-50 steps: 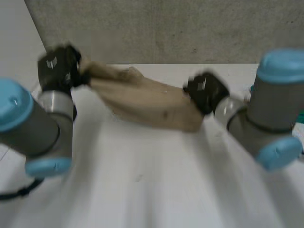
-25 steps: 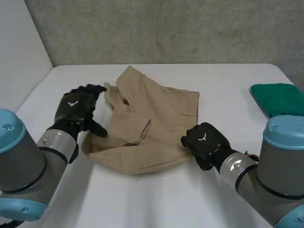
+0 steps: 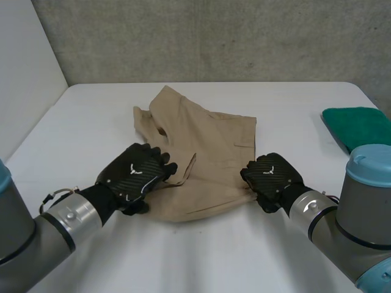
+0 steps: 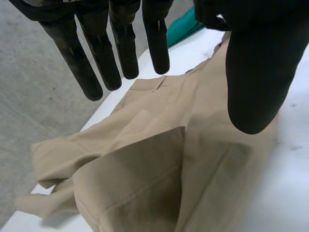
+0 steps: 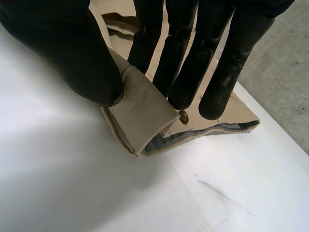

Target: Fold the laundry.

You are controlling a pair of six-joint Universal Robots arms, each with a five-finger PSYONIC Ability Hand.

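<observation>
Nearest, the right hand (image 3: 272, 180) pinches a rolled corner of the khaki shorts (image 3: 201, 152) between thumb and fingers, at their near right end. Over their near left edge the left hand (image 3: 137, 177) is spread, fingers straight, holding nothing; contact is unclear. The shorts lie rumpled on the white table (image 3: 183, 256). Farther right, a green cloth (image 3: 357, 125) is cut off.

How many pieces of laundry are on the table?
2: beige shorts in the middle of the table, pinched by the right hand; a green cloth at the right edge, partly cut off.
</observation>
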